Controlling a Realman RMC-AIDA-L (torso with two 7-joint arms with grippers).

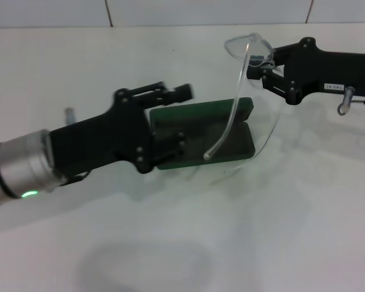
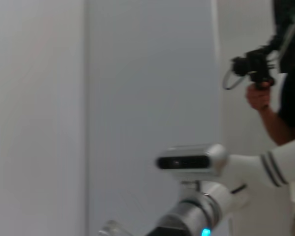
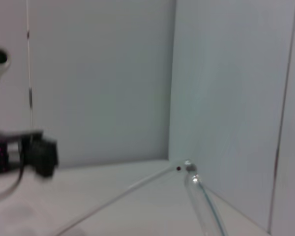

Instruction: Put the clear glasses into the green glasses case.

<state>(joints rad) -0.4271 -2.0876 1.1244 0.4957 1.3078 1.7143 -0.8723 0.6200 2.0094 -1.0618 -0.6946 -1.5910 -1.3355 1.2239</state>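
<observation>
The green glasses case [image 1: 231,109] lies open in the middle of the white table, lid raised at the back and dark lining showing. My left gripper [image 1: 173,120] reaches in from the left. Its fingers [image 1: 170,93] span the case's left end, high above it. The clear glasses [image 1: 238,91] hang tilted above the case's right half. One thin arm points down, its tip just over the lining. My right gripper [image 1: 257,64] is shut on the glasses near the lens's upper corner. A clear arm of the glasses [image 3: 202,209] shows in the right wrist view.
The white table [image 1: 182,243] stretches bare toward me, and a tiled wall [image 1: 170,12] stands behind it. In the left wrist view a person [image 2: 280,123] stands to one side with a hand-held device, beyond the robot's right wrist camera [image 2: 187,161].
</observation>
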